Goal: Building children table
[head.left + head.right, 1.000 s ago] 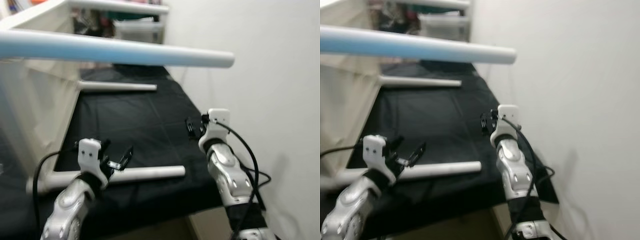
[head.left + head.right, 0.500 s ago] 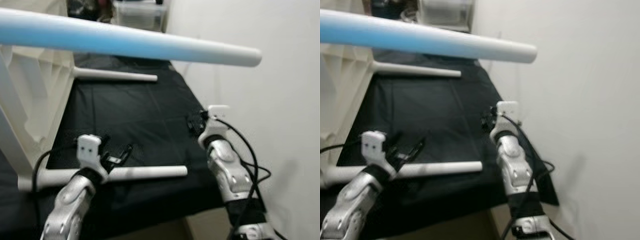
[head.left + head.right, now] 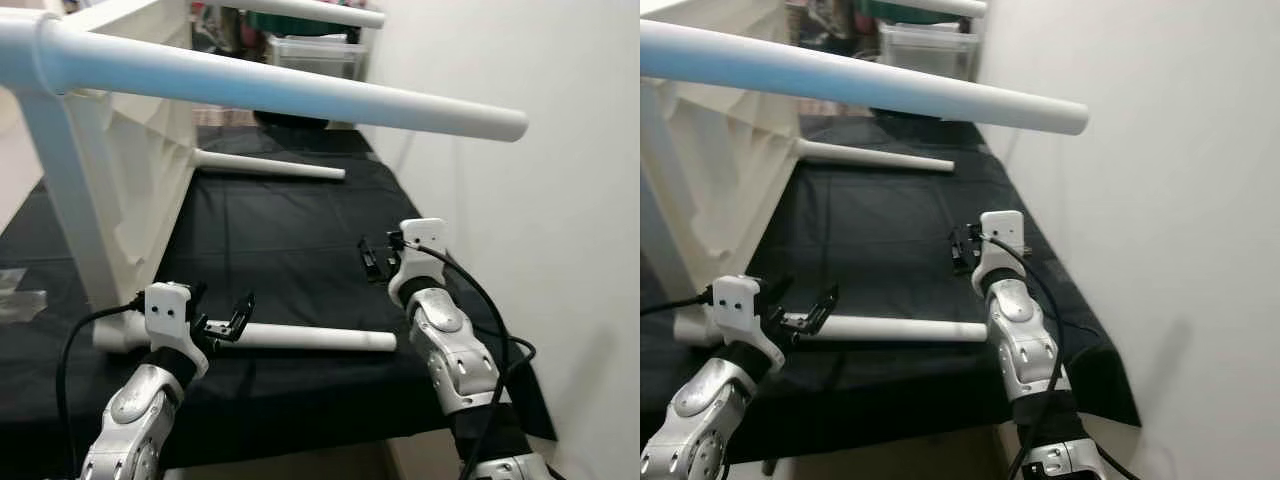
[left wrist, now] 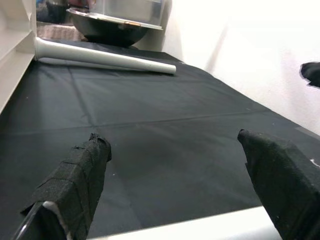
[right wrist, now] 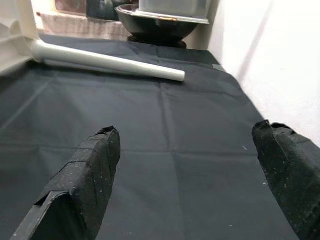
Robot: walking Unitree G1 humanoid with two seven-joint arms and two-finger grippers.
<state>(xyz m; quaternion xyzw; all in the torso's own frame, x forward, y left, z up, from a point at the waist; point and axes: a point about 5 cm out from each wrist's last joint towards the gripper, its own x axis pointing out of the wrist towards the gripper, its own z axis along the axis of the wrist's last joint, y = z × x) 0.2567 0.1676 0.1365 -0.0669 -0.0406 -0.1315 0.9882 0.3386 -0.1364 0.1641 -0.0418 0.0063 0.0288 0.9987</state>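
While the white plastic children's table (image 3: 110,170) lies on its side on the black-covered desk (image 3: 290,230), the open left tool (image 3: 222,325) is held over its near white leg (image 3: 310,339) at lower centre, pointing past it, and the right tool (image 3: 372,258) hovers open.

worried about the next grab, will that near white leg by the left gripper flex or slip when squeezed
The near leg looks like a rigid round tube, so it should not flex. Its smooth finish may slip between the left gripper fingers. It seems joined to the table frame, so it probably will not roll.
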